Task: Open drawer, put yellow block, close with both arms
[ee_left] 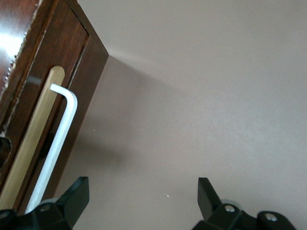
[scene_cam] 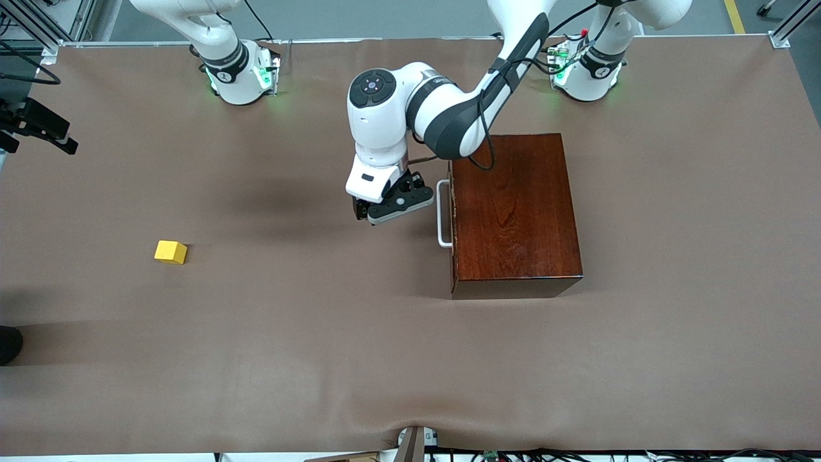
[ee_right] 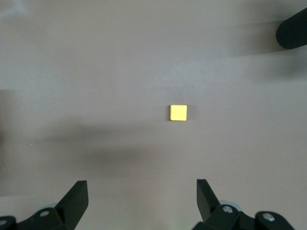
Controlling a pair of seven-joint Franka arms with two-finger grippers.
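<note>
The dark mahogany box (scene_cam: 513,212) stands toward the left arm's end of the table, and its drawer (ee_left: 72,52) is shut. The white U-shaped handle (scene_cam: 444,213) faces the right arm's end of the table. My left gripper (scene_cam: 375,210) hangs well above the table just in front of that handle (ee_left: 57,139), open, with nothing between its fingers; in its wrist view the gripper (ee_left: 142,191) is over bare table. The yellow block (scene_cam: 170,251) lies alone toward the right arm's end. My right gripper (ee_right: 142,191) is open, high over the table, with the block (ee_right: 178,112) below it.
Brown paper covers the table (scene_cam: 321,359). A black device (scene_cam: 38,125) juts in at the edge on the right arm's end. A dark rounded object (scene_cam: 9,343) sits at that same edge, nearer the front camera than the block.
</note>
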